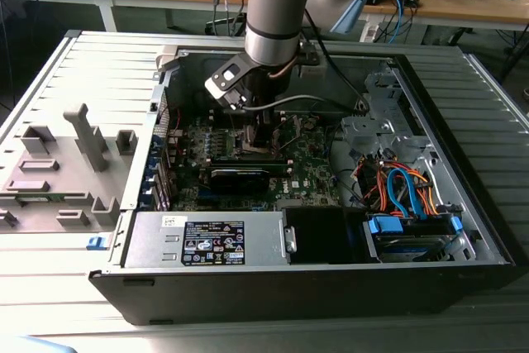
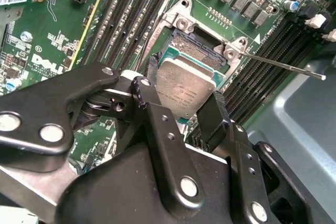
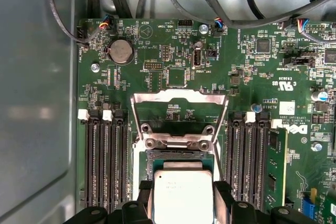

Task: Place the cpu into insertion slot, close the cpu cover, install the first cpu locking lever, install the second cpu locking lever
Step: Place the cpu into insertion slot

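1. Jaws: clamped on the cpu, one black finger on each of two opposite edges, open only as wide as the chip.
2. cpu: silvery top up, sitting over the near part of the insertion slot. The pin field shows past its far edge. Can't tell if it is touching or hovering.
3. cpu cover: flipped open, lying back just beyond the slot.
4. Locking lever: thin rod, sticking out free beside the slot.
5. Risk: the chip looks offset from the slot, so letting go here could seat it crooked and bend pins.
6. Risk: the fingers sit tight between the memory slots, so a sideways nudge could snag them or drag the chip.
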Available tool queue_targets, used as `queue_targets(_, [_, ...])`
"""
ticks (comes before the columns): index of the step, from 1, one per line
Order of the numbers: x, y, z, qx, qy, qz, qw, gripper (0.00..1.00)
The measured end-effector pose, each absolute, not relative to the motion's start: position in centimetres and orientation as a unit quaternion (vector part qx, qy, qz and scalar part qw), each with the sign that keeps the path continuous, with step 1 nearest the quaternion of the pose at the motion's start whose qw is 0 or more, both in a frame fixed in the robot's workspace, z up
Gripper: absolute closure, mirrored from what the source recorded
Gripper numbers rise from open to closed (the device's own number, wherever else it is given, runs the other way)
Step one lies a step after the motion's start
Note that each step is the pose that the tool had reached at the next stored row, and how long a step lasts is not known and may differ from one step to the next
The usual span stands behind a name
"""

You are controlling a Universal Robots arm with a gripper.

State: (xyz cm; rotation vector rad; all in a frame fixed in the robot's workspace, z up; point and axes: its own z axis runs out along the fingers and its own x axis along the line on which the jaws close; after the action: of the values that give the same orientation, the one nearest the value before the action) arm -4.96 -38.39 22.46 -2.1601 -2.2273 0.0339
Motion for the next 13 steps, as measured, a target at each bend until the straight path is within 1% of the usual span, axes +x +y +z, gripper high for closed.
queue_targets(13, [-5.01,-38.39,21.67,-0.696,-0.717,0.013,0.018,0.45])
